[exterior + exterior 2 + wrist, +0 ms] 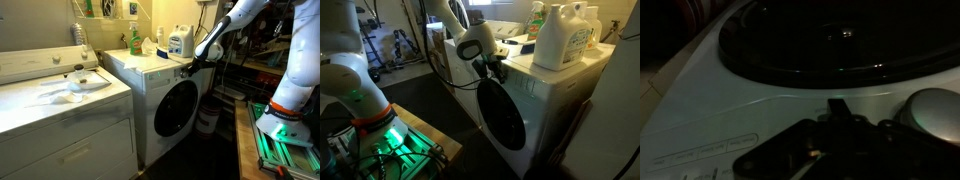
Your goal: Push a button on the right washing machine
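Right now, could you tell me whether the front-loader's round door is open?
No, in an exterior view the door sits shut, flush against the white front of the front-loader.

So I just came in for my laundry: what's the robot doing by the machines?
The arm holds its gripper at the control strip of the white front-loading washing machine, just above the round dark door. Whether it is touching a button cannot be told. Detergent bottles stand on top of the machine.
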You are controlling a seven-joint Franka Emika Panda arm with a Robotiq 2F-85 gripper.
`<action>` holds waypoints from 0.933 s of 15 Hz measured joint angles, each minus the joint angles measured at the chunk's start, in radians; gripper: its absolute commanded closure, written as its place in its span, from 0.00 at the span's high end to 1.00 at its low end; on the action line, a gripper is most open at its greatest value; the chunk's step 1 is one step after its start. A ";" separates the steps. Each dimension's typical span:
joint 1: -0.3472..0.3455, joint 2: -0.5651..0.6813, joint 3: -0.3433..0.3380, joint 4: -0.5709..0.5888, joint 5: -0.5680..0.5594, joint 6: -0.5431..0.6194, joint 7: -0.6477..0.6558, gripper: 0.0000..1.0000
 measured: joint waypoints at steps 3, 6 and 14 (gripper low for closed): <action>0.027 0.001 -0.048 0.015 -0.062 -0.072 0.057 0.00; 0.122 -0.015 -0.190 0.021 -0.252 -0.221 0.235 0.00; 0.185 -0.247 -0.192 -0.016 -0.397 -0.594 0.379 0.71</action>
